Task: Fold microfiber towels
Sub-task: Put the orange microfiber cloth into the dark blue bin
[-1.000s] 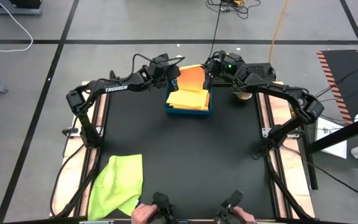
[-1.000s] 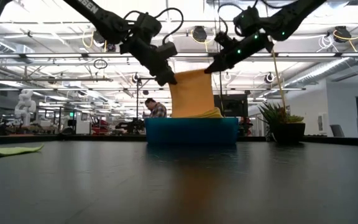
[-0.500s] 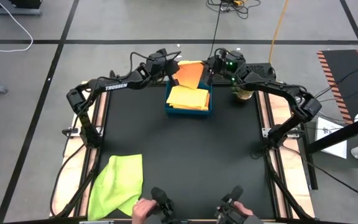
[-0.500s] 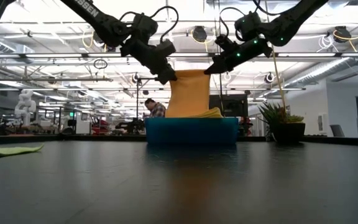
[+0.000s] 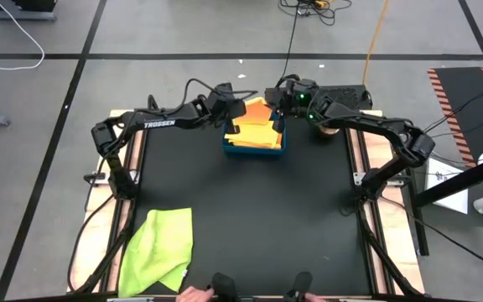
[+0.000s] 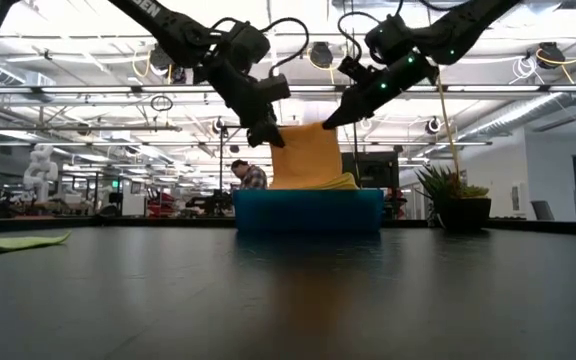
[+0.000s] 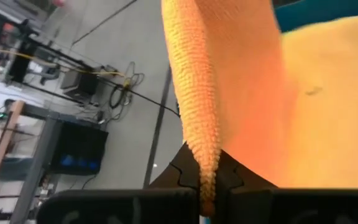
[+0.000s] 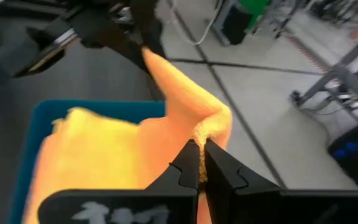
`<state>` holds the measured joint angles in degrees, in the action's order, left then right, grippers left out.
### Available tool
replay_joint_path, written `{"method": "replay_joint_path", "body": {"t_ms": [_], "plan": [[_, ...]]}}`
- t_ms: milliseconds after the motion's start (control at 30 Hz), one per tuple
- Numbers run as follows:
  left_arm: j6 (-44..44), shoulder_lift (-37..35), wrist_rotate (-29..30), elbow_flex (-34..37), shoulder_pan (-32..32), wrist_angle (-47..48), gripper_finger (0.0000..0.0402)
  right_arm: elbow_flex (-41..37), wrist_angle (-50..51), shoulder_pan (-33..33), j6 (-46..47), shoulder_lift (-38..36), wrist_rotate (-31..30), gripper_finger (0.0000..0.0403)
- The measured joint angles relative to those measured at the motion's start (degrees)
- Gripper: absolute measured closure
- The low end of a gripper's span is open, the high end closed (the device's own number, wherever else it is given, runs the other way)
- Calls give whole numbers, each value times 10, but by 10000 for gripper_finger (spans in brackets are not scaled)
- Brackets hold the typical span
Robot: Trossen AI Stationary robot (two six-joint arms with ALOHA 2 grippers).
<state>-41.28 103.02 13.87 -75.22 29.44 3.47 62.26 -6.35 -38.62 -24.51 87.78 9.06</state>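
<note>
At the near edge of the bench [image 5: 250, 218] you can see a person's hands [image 5: 193, 294] by two dark handles. At the near left corner a lime green towel [image 5: 159, 250] lies spread flat, partly over the edge. The middle of the bench is black.

At the far edge, in the middle, sits the blue tray [image 6: 308, 211]. Yellow towels [image 5: 254, 137] lie in it. An orange towel [image 6: 306, 156] hangs above the tray, and its bottom reaches down into the tray.

Your left gripper [image 6: 265, 134] is above the tray's left side, with its jaws clenched on the top left corner of the orange towel. Your right gripper [image 6: 334, 116] is above the tray's right side, with its jaws clenched on the top right corner. The towel is stretched between them.

You can read "TROSSEN" in white on the left arm [image 5: 159, 124].

Near the far edge, a potted plant [image 6: 456, 199] stands right of the tray, and a person [image 6: 249, 176] sits far back in the room.
</note>
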Motion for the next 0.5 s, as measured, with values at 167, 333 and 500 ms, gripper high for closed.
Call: {"method": "replay_joint_path", "body": {"t_ms": [167,333,500], "plan": [[1,-12,0,0,-26,46,399,0,71,26,-2,-23,1,403],[0,-32,15,0,-45,55,398,0,93,46,1,-48,2,403],[8,-65,17,0,-54,66,398,0,116,62,5,-80,2,403]]}}
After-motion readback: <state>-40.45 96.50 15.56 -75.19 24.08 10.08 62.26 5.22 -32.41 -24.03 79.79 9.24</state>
